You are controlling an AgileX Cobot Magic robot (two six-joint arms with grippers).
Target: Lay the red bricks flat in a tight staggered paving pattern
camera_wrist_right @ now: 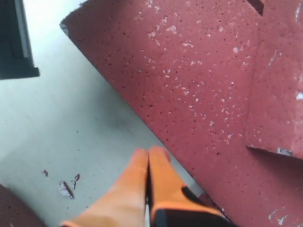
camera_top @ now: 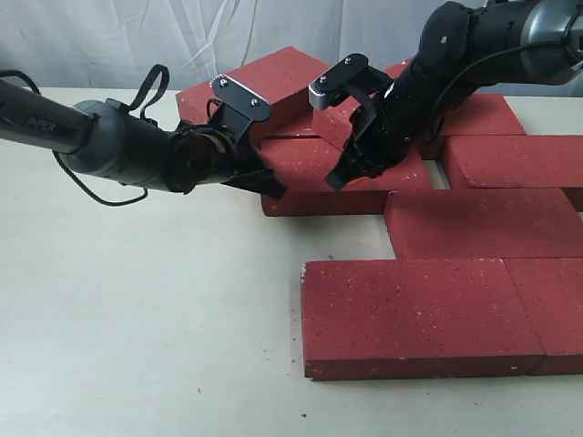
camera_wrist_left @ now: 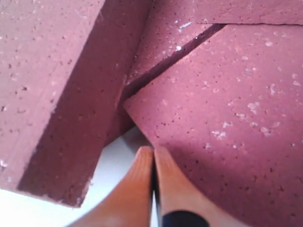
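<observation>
Several red bricks lie flat on the pale table [camera_top: 137, 319]. One red brick [camera_top: 310, 168] sits between my two grippers. My left gripper [camera_top: 273, 189] is shut and empty, its orange fingertips [camera_wrist_left: 154, 151] at this brick's [camera_wrist_left: 227, 109] near left corner. A tilted brick [camera_top: 273, 77] leans at the back, with its thick side [camera_wrist_left: 71, 109] close beside the left gripper. My right gripper [camera_top: 339, 180] is also shut and empty, and it [camera_wrist_right: 149, 153] hangs at the same brick's [camera_wrist_right: 199, 85] front edge, over the table.
A long brick [camera_top: 410, 314] and its neighbour [camera_top: 556, 309] form the front row. Other bricks [camera_top: 483, 223] [camera_top: 519, 159] [camera_top: 483, 114] lie staggered behind on the right. Small dark chips [camera_wrist_right: 66, 187] lie on the table near the right gripper.
</observation>
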